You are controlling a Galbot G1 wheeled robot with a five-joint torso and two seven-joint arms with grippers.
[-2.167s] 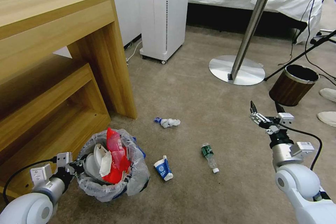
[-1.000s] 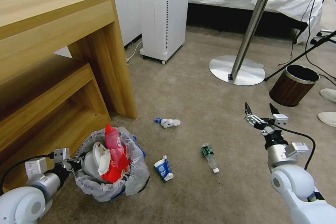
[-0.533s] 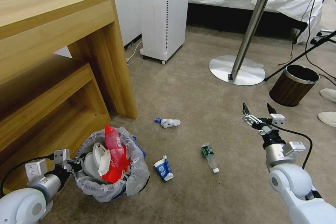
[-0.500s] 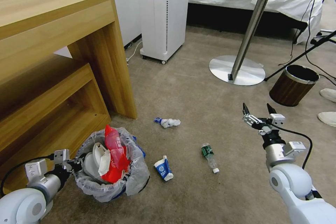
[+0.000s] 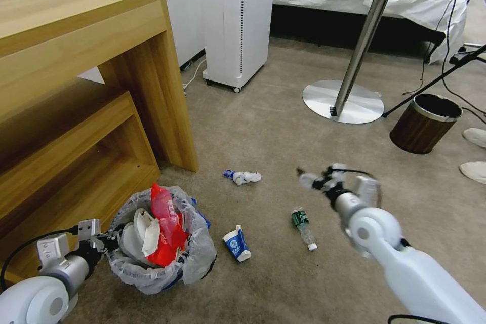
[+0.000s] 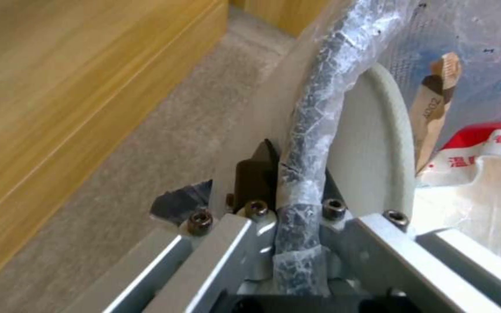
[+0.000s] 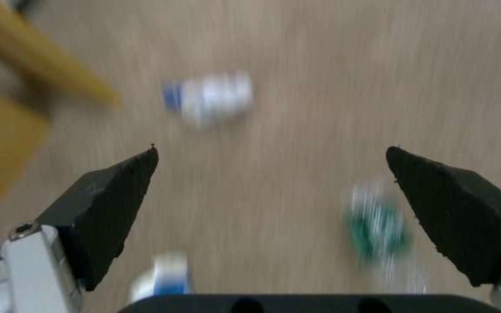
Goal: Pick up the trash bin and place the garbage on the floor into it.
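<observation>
So the left gripper point(image 5: 109, 240) is clamped onto the rim of the trash bin point(image 5: 162, 268), which sits on the carpet right in front of it, stuffed with red and white litter. The right gripper point(image 7: 271, 174) has its fingers point(image 7: 108, 191) spread wide with nothing between them, hanging over the floor. Just below it lies a green-label bottle point(image 5: 302, 225), a blue-white carton point(image 5: 236, 244) nearer the bin, and a crumpled wrapper point(image 5: 243, 177) a bit beyond.

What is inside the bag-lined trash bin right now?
The trash bin holds a red plastic bag, red-white paper carton and a white slipper. Anything beneath them is covered.
</observation>
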